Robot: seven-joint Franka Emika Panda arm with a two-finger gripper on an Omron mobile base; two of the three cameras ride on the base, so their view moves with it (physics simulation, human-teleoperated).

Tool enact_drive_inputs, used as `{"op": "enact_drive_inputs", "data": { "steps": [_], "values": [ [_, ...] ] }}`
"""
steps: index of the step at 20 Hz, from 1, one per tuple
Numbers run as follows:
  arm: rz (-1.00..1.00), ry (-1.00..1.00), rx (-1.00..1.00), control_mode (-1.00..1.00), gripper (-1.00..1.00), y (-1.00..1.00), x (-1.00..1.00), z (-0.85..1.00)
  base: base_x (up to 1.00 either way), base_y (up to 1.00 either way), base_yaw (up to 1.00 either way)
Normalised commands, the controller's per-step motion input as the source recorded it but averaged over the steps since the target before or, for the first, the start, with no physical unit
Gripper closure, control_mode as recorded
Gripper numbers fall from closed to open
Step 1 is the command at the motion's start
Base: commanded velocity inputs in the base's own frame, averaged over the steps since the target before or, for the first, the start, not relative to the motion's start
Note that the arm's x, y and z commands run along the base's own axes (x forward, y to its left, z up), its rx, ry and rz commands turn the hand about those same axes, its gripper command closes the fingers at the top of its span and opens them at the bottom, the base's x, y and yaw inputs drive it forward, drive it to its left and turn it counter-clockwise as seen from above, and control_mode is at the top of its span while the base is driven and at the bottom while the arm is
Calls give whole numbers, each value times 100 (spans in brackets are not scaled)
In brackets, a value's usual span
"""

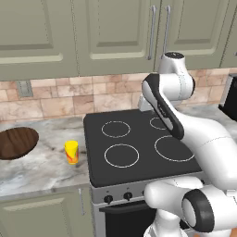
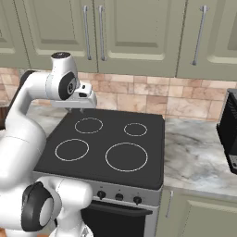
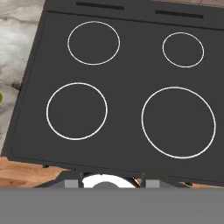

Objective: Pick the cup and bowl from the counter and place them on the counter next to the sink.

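The small yellow cup (image 1: 71, 152) stands upright on the marbled counter (image 1: 41, 169), just left of the black stove top. The wide dark brown bowl (image 1: 17, 142) lies further left on the same counter, cut by the frame edge. My gripper (image 2: 81, 109) hangs over the stove's middle, toward its front edge, pointing down, well to the right of the cup and bowl. In the hand view its tips (image 3: 112, 183) sit wide apart and hold nothing, so it is open. A yellow sliver of the cup (image 3: 1, 97) shows at that view's left edge. The sink is out of view.
The black stove top (image 1: 139, 143) with its ring burners lies between two stretches of counter. More marbled counter (image 2: 199, 152) runs to the stove's right, with a dark appliance (image 2: 230, 129) at the far right edge. Green wall cabinets hang above a tiled backsplash.
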Motion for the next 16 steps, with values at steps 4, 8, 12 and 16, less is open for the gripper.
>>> {"op": "enact_drive_inputs", "data": {
  "steps": [4,8,12,16],
  "values": [
    [0,0,0,-100,-100,16,0,0,0,0,0],
    [0,0,0,-100,-100,33,-1,0,0,0,0],
    [0,0,0,-100,-100,42,-4,0,0,0,0],
    [0,0,0,-100,-100,66,-1,-1,0,0,0]
  ]
}}
